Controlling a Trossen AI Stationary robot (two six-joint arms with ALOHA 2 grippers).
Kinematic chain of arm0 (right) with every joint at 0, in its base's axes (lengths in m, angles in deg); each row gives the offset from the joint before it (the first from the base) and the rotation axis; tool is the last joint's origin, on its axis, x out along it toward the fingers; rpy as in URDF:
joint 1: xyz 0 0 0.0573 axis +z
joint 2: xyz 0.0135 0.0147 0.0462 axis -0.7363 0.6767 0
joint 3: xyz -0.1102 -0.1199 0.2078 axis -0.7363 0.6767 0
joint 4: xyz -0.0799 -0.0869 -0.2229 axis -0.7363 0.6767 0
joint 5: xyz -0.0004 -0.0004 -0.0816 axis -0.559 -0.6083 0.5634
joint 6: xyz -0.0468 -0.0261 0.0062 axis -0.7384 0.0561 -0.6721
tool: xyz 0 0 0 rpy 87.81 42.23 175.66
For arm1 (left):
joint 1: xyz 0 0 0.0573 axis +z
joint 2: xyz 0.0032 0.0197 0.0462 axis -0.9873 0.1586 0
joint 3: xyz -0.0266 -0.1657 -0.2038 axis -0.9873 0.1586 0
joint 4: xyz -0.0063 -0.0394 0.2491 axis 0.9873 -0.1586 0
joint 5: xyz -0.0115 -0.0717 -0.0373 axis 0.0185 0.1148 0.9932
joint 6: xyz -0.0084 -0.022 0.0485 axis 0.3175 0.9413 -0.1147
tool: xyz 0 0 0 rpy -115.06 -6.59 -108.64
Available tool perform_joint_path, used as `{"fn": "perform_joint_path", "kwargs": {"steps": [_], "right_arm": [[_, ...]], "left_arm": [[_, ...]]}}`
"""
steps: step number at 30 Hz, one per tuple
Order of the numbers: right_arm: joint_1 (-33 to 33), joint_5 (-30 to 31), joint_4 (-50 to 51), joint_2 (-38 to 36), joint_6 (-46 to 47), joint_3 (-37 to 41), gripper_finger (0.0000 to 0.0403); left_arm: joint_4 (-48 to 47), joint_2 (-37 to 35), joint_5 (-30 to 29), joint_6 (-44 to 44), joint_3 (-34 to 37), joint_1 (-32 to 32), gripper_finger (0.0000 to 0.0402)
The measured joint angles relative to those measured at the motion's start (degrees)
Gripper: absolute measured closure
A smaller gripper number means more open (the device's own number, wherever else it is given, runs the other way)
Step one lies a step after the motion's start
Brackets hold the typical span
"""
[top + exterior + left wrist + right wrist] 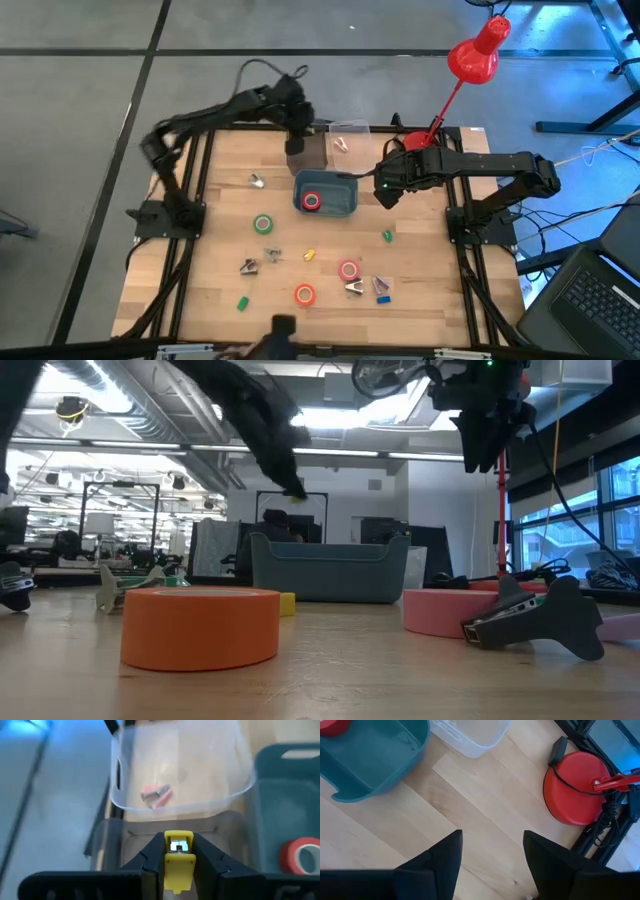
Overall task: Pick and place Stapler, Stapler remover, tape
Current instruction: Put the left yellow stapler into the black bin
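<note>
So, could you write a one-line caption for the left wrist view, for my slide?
Left hand shut on a small yellow stapler, above a grey bin, beside a clear plastic container.

red tape roll [301,856] in teal bin [280,795] cut by wrist picture's edge. pinkish item [156,794] in clear container [180,780] blurred, unidentifiable. tiny metal pieces [249,265] on table [420,280] too small to name.
</note>
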Motion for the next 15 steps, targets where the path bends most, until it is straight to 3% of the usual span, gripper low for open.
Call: {"fn": "perform_joint_path", "kwargs": {"steps": [6, 15], "right_arm": [[0.0, 0.1, 1.4, 0.0, 0.0, 0.0, 0.0189], [0.0, 3.0, 3.0, 0.0, 0.0, 0.0, 0.0189]], "left_arm": [[-7.6, 12.0, -0.4, -1.2, -8.0, 1.0, 0.0343], [-7.5, 20.7, -0.2, -1.1, -8.2, 1.0, 0.0343]]}}
